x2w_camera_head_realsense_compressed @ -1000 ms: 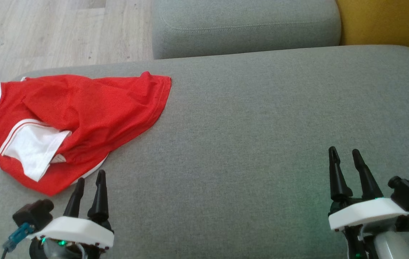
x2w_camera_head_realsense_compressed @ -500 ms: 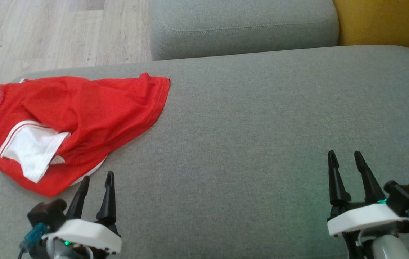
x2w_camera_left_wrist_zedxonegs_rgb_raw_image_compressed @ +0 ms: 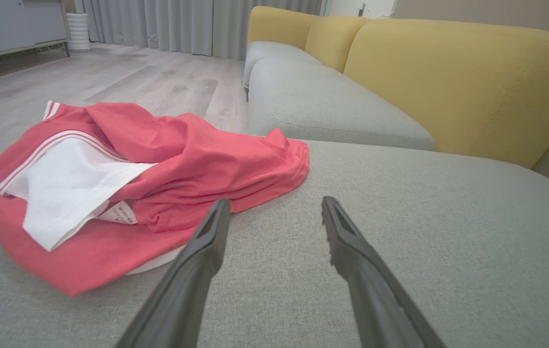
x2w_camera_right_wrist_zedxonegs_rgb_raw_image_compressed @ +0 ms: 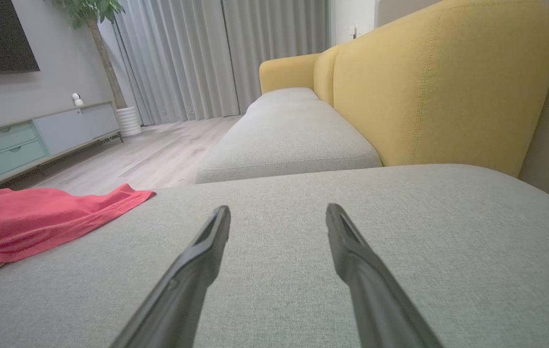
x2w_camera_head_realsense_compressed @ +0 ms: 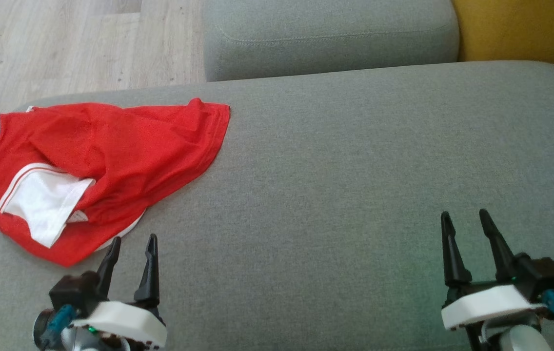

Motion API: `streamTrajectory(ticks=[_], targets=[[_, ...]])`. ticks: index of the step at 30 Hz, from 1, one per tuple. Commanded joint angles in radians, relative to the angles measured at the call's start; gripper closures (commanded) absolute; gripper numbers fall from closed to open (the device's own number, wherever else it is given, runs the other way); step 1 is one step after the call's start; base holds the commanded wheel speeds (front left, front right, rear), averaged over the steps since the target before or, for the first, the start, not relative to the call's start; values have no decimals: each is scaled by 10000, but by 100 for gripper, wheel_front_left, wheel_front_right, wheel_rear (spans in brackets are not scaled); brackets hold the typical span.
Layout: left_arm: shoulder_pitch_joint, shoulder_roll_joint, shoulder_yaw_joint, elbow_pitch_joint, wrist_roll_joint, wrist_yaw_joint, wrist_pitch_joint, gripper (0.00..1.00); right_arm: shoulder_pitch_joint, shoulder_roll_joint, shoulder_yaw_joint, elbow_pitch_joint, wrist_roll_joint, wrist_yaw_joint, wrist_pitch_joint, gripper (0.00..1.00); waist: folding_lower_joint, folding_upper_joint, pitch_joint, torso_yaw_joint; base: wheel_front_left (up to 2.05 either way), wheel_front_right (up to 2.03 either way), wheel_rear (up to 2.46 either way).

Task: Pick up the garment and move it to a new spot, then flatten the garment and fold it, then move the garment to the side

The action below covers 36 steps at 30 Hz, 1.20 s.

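Garment (x2w_camera_head_realsense_compressed: 126, 146) lies just beyond the left gripper (x2w_camera_head_realsense_compressed: 134, 239), far from the right gripper (x2w_camera_head_realsense_compressed: 464, 214) — both spread, empty.

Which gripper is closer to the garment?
The left gripper: its tips sit right by the garment's near edge, while the right gripper is far off across the cushion.

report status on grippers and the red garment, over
Left gripper open, empty, just short of the crumpled red-and-white mesh garment. Right gripper open, empty, over the grey fabric sofa cushion. Garment unfolded, at cushion's left end. Nothing in the way.
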Motion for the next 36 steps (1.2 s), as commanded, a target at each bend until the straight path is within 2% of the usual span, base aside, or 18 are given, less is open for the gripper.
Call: streamTrajectory(ticks=[1,12,29,36], targets=[[-182,138,289,-300,348,64,-178,0,-158,-39,149,-237,-373,-7,-180,0,0,0,2,2,0,0,0],[-42,40,475,0,1341,-35,-488,0,52,-28,-205,-100,-1497,-7,-496,0,0,0,-31,11,0,0,0],[-143,-121,748,275,990,-183,-488,0,68,-25,-303,109,-1153,-7,-496,0,0,0,11,-26,0,0,0],[-199,-139,716,330,1020,-213,-488,0,70,-25,-315,121,-1147,-7,-496,0,0,0,9,224,0,0,0]])
